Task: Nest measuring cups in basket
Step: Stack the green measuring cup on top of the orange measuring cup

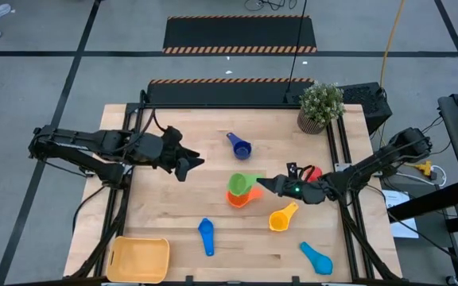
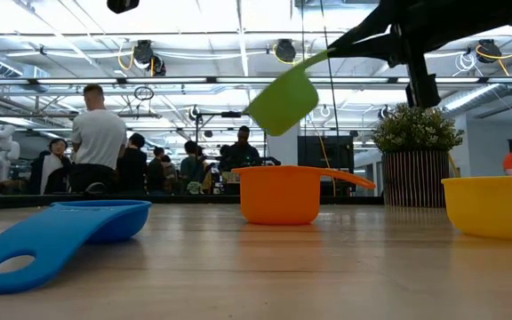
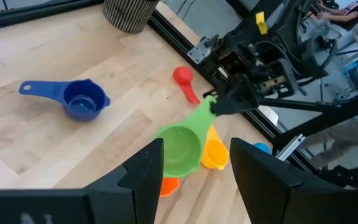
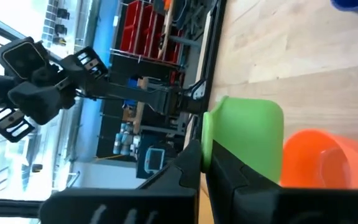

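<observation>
The wooden table (image 1: 173, 206) carries everything. The basket (image 1: 139, 260), shallow and yellow-orange with rounded corners, sits at the near left corner, well apart from all the cups. A potted plant (image 1: 321, 106) stands at the far right corner.

The right gripper (image 1: 264, 185) is over the table's middle, its fingers pinched on the handle of the green cup (image 1: 240, 184), which hangs tilted in the air just above the orange cup (image 1: 239, 198); the low view shows a clear gap between them. The left gripper (image 1: 189, 163) hovers to the left of them, fingers partly open and holding nothing.

Around them lie a dark blue cup (image 1: 239, 146) farther back, a yellow cup (image 1: 282, 218) near the right, a blue cup (image 1: 206, 235) toward the front and a light blue cup (image 1: 316, 257) at the near right edge. A small red cup (image 1: 311, 172) lies behind the right arm, partly hidden by it.
</observation>
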`<move>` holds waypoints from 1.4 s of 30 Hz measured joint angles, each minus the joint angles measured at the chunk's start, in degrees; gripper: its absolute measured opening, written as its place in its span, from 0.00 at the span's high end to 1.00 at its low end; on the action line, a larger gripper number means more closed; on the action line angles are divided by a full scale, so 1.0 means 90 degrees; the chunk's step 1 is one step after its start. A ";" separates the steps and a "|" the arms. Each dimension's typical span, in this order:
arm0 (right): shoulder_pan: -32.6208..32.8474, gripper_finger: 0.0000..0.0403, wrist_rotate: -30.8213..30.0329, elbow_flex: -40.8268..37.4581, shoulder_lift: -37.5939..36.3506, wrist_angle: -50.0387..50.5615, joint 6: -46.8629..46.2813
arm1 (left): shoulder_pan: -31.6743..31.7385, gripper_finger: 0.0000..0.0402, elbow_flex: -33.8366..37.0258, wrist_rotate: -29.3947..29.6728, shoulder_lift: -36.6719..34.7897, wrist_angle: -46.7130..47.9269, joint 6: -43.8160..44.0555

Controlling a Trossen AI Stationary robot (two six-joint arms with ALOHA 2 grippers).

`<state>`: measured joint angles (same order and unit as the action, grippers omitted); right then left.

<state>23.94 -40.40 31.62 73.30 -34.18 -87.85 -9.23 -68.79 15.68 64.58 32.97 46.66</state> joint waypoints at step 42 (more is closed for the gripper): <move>-0.0026 0.87 0.0235 -0.0002 0.1459 -0.0413 -0.1220 | 0.0022 0.53 0.0000 0.0275 0.0000 0.0226 -0.0129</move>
<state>23.70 -38.28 31.59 86.43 -37.90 -98.83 -9.04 -68.79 18.15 64.58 35.00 45.49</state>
